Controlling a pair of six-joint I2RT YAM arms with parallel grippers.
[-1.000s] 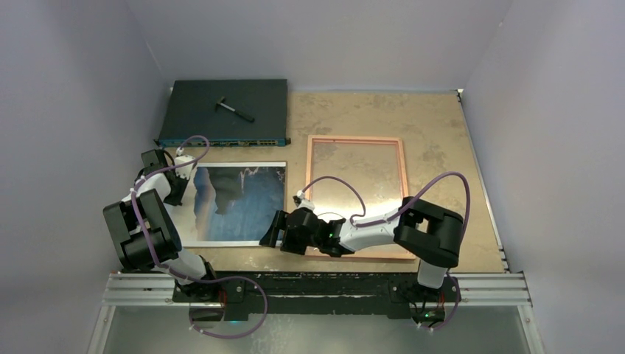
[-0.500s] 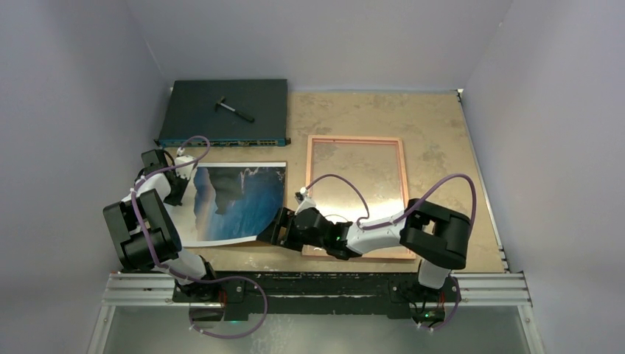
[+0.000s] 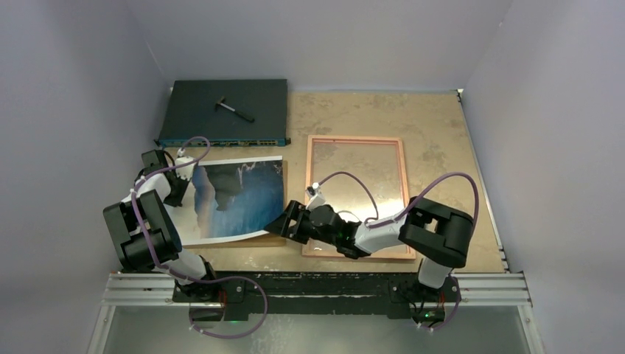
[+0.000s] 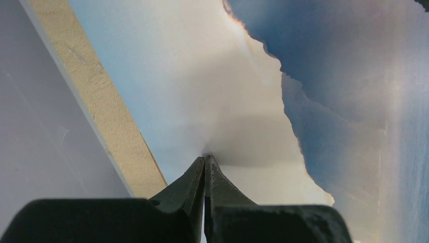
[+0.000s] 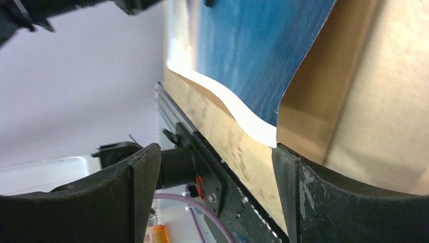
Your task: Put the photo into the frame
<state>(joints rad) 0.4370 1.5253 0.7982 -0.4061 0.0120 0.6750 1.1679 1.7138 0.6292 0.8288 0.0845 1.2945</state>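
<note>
Top external view: a tan table [image 3: 442,147] enclosed by pale walls, with two robot arms mounted at its near edge. The photo [image 3: 236,199], a dark blue picture with white streaks and a pale border, lies picture side up on the left half of the table, its near edge curling upward. The left gripper [image 3: 179,183] is at the photo's left edge. In the left wrist view its two dark fingers are clenched together with the tips meeting on the pale part of the sheet, apparently pressing it down. The right gripper [image 3: 279,224] reaches across to the photo's near right corner. In the right wrist view its fingers are spread wide, with that corner resting against the tip of the right-hand one, lifted off a flat brown backing board [image 5: 311,106] beneath it. The frame [image 3: 355,139], a rectangle with a narrow pink border, lies flat just to the right of the photo, the table showing through its pane. A dark electronics box [image 3: 199,118] sits at the far left with a small tool [image 3: 234,109] on top.
</note>
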